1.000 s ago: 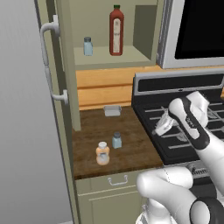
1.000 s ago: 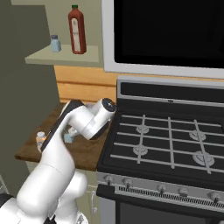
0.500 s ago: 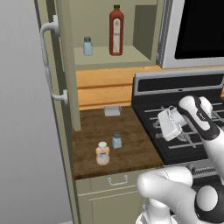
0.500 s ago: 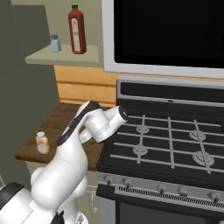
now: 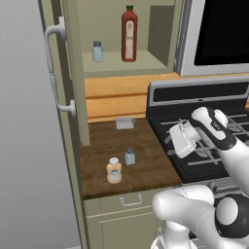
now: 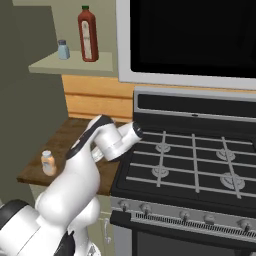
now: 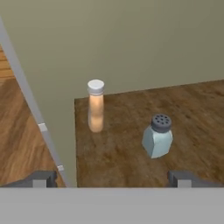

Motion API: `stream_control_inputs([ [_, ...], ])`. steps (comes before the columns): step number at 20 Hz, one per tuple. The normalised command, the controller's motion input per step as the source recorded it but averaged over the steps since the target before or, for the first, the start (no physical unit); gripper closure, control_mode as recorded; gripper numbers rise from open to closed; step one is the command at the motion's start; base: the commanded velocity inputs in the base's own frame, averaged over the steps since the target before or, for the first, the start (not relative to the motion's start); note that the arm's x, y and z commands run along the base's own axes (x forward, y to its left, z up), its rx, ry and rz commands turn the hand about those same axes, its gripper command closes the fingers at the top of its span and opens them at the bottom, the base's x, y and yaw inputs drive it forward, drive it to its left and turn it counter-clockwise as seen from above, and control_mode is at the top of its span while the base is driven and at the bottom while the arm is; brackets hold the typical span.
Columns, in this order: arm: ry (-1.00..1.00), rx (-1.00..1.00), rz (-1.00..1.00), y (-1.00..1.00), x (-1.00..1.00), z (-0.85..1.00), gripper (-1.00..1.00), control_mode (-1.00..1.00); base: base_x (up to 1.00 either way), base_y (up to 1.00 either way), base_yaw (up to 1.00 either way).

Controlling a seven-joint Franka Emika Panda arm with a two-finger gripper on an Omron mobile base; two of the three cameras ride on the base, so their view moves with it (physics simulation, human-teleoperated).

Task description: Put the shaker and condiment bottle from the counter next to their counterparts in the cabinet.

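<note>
**Lining up on the shaker**

Jaws of the gripper [image 7: 112,179] spread wide, holding nothing, poised over the stove edge and aimed at the counter [image 5: 146,160]. Best moved in sideways to the shaker [image 7: 157,135], centred between the fingers, clear of the condiment bottle [image 7: 96,105] just beside it. Pale-blue, translucent, grey perforated cap, upright. 2 counterparts waiting on the cabinet [image 5: 116,64] shelf.

pale-blue shaker [image 7: 157,138], orange bottle [image 7: 96,106], wood-grain counter [image 7: 131,157]
</note>
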Motion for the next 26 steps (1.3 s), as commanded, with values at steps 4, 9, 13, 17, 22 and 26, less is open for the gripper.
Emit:
stream_control_inputs([
  [4,0.00,0.00,0.00,0.14,0.15,-0.22,-1.00,-1.00,0.00,0.00,0.00],
  [9,0.00,0.00,0.00,0.02,0.33,-0.27,-1.00,-1.00,0.00,0.00,0.00],
  [13,0.00,0.00,0.00,0.00,0.46,-0.26,-1.00,-1.00,0.00,0.00,0.00],
  [17,0.00,0.00,0.04,0.08,0.46,-0.21,-1.00,-1.00,0.00,0.00,0.00],
  [22,0.00,0.04,0.11,0.34,0.39,-0.20,-1.00,-1.00,0.00,0.00,0.00],
  [26,0.00,0.07,0.14,0.35,0.35,-0.17,-1.00,-1.00,0.00,0.00,0.00],
])
